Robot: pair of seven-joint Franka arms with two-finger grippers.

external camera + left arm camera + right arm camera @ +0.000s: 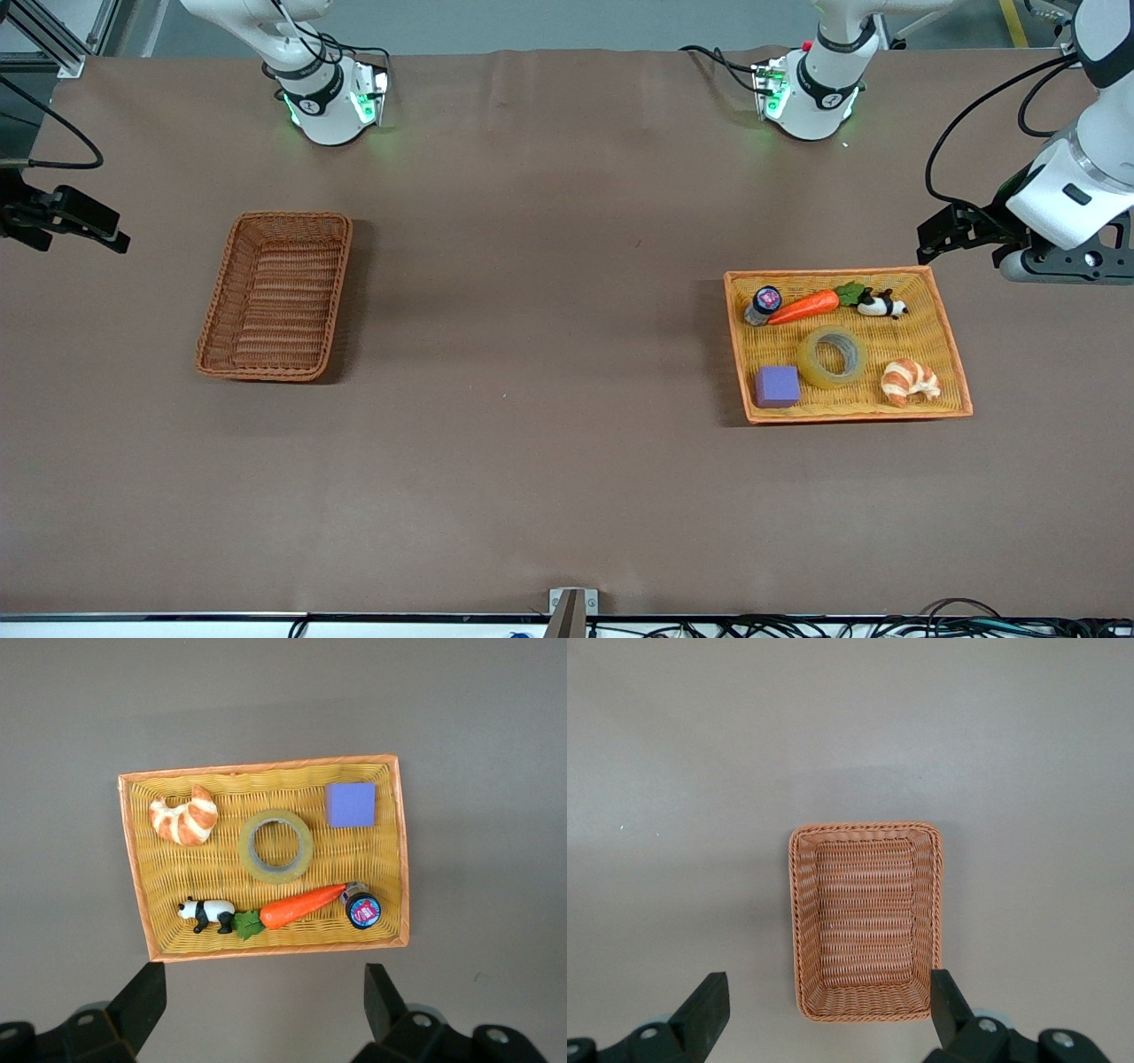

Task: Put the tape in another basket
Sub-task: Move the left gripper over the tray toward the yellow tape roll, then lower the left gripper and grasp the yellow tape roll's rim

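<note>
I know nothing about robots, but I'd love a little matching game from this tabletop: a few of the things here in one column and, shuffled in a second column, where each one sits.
Things:
1. tape
2. purple block
3. toy panda
4. reddish-brown basket

Places:
A. at the right arm's end of the table, nothing in it
B. middle of the yellow tray, lying flat
C. beside the carrot's leaves
D. tray corner nearest the front camera, beside the tape

Pairs: 1-B, 2-D, 3-C, 4-A

At the frame's lower right, an orange-yellow tray [946,337] holds a carrot [804,307], panda [882,306], croissant [909,380], purple block [777,386] and small jar [764,304].
</note>
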